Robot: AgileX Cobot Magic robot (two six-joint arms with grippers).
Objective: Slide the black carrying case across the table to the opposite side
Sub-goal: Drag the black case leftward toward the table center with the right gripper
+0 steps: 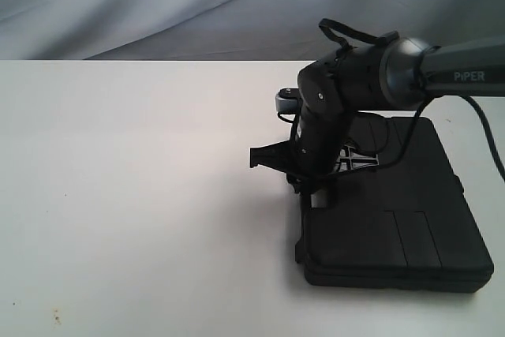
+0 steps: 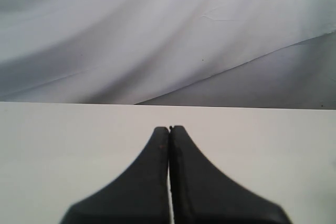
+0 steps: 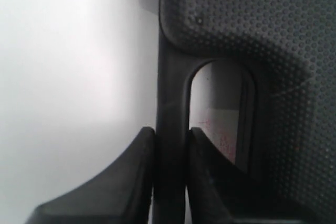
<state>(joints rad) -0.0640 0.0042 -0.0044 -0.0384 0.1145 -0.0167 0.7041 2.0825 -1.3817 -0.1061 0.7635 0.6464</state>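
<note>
The flat matte black plastic case (image 1: 410, 226) lies by the front right corner of the plain white table (image 1: 118, 195). The right gripper (image 3: 170, 140) clamps its handle (image 3: 170, 77); the left gripper (image 2: 169, 129) is clenched, holding nothing.

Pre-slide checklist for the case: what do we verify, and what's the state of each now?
1. right gripper on the handle bar: one finger on each side, one through the cut-out. ok.
2. case lying flat on the table: ok.
3. Slide path: the exterior view shows no obstacle on the table on the left. ok.
4. left gripper out of the path: shut and holding nothing, but absent from the exterior view. cannot tell.
5. Case latches closed: not visible. cannot tell.
</note>
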